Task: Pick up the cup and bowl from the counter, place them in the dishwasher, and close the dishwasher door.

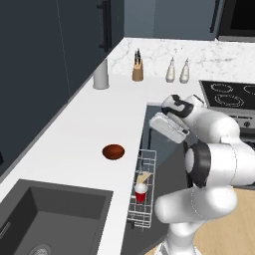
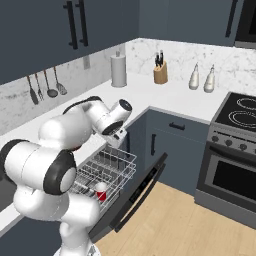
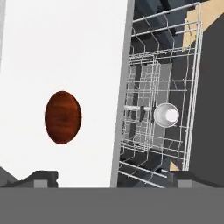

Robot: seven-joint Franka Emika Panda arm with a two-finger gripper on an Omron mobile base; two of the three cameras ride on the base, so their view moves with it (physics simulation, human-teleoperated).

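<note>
Counter (image 1: 74, 129): plain white, L-shaped, mid-frame. Bowl (image 1: 113, 151) on it, centre of the left base view, near the edge. Cup (image 1: 141, 191) upright in the dishwasher (image 2: 107, 170) rack, lower centre; door (image 2: 137, 192) down. Sink (image 1: 50, 214) lower left. Stove (image 2: 240, 112) at right. Gripper (image 3: 111, 177): fingers spread, empty.

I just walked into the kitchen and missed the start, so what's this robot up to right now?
The white arm is loading the dishwasher. The red cup already stands in the pulled-out wire rack, while the brown bowl sits on the white counter near its edge. The end effector is open and empty, above the counter edge with bowl and rack below it. The dishwasher door hangs open.
</note>
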